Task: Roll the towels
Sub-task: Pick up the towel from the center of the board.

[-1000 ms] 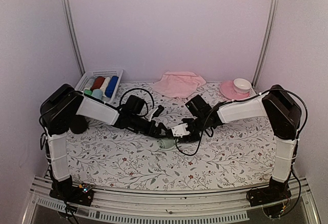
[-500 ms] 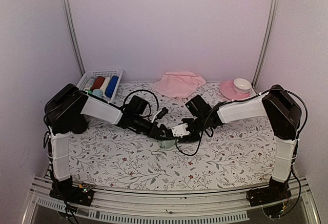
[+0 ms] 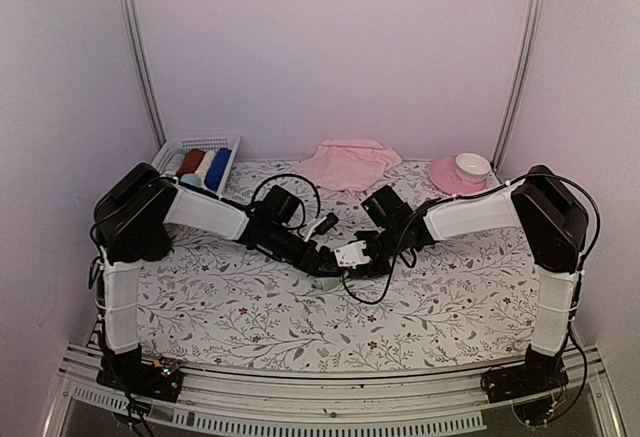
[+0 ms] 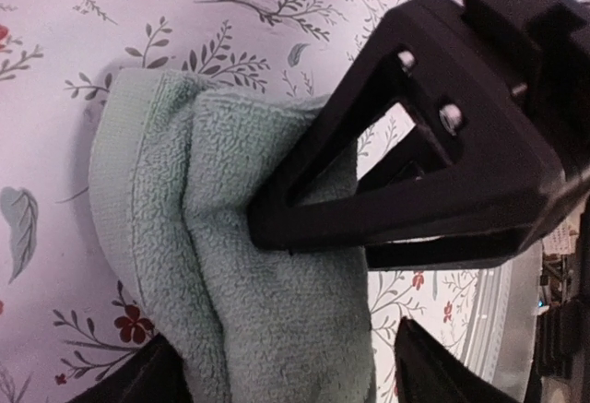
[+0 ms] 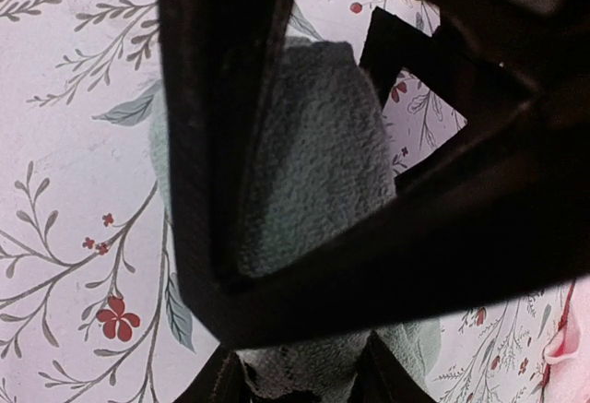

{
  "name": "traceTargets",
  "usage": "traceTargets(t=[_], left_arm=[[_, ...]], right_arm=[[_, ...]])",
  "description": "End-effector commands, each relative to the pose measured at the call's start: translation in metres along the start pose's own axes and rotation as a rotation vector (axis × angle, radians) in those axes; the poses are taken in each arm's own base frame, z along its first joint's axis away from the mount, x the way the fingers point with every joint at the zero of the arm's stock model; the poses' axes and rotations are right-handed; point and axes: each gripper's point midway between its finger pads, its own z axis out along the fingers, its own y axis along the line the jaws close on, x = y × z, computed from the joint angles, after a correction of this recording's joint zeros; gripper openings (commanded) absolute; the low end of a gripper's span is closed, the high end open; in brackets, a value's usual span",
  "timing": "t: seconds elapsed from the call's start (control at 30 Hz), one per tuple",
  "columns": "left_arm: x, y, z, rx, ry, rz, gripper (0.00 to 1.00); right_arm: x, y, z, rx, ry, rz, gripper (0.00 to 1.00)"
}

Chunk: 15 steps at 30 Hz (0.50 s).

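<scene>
The mint green towel (image 4: pixel 230 265) lies bunched in a loose roll on the flowered cloth at mid-table, and only a sliver of the green towel (image 3: pixel 326 280) shows under the arms from above. My right gripper (image 5: pixel 300 366) is shut on one end of it, the cloth pinched between its fingers. My left gripper (image 4: pixel 281 352) straddles the roll from the other side, open, with a gap at one finger (image 4: pixel 442 366). The two grippers (image 3: pixel 338 257) meet tip to tip over the roll. The pink towel (image 3: pixel 348 164) lies rumpled and unrolled at the back centre.
A white basket (image 3: pixel 170 153) with rolled dark red, white and blue cloths stands at the back left. A pink saucer (image 3: pixel 440 175) with a white cup (image 3: pixel 473 165) sits at the back right. Cables loop beside both wrists.
My left arm has reached further right to the green towel, and its jaws have narrowed around it. The right arm and its grip have not moved.
</scene>
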Motion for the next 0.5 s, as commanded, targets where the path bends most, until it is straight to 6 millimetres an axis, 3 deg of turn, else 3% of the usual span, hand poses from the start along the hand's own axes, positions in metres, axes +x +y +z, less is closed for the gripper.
traceTargets(t=[0.0,0.07,0.2,0.37,0.47], left_arm=[[0.044,0.009,0.02,-0.042,0.133,-0.067,0.66],[0.045,0.01,0.021,-0.047,0.135,-0.069,0.6],[0.045,0.012,0.021,-0.066,0.133,-0.073,0.37],[0.04,0.012,0.02,-0.084,0.126,-0.065,0.0],[0.03,0.015,0.011,-0.145,0.089,-0.041,0.0]], right_arm=[[0.034,0.044,0.016,-0.132,0.124,0.043,0.36],[0.034,0.044,0.016,-0.13,0.125,0.045,0.36],[0.034,0.042,0.015,-0.119,0.126,0.043,0.36],[0.031,0.032,0.01,-0.084,0.126,0.048,0.4],[0.025,0.02,-0.002,-0.04,0.126,0.057,0.51]])
